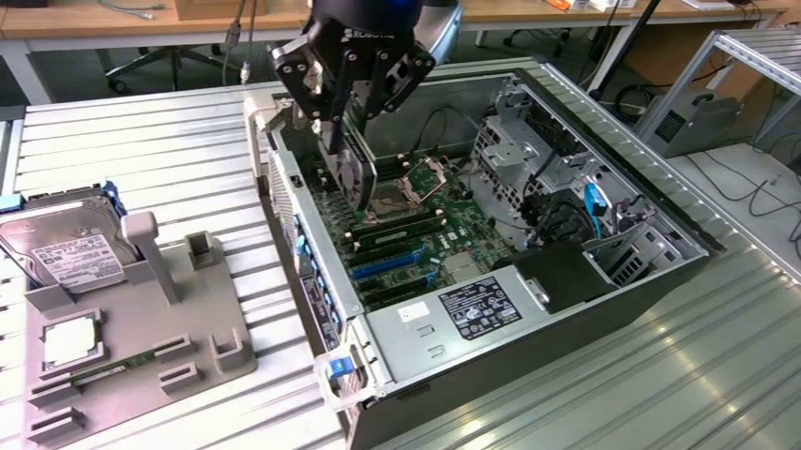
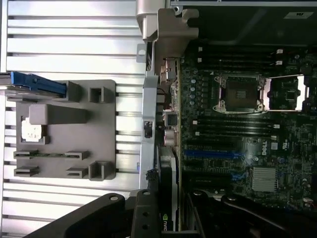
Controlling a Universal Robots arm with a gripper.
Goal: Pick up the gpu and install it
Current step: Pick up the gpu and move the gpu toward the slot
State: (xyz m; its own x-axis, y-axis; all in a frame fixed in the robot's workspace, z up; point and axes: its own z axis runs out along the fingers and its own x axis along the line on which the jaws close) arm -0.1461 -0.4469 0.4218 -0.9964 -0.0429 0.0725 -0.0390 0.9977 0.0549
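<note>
Above the open computer case (image 1: 632, 161), close to its rear wall (image 1: 285, 183), the hand (image 1: 347, 120) is shown pinching the gpu (image 1: 355, 173) between its fingers. The dark card is gripped by its upper part and hung on edge below. The long axis of the gpu is judged to run roughly level along the rear wall above the motherboard (image 1: 438, 220), with the lower edge held over the region beside the processor socket (image 1: 419, 178); no slot is entered. The blue expansion slots (image 1: 385, 264) are seen below the gpu and farther along the board, toward the end where the labelled metal cover (image 1: 482, 305) is mounted. In the wrist view the gpu (image 2: 167, 171) is found just beside the rear wall, apart from the blue expansion slots (image 2: 208, 153). On the tabletop (image 1: 163, 122), the grey fixture (image 1: 188, 328) and hard drive (image 1: 63, 248) are seen well apart from the hand.
</note>
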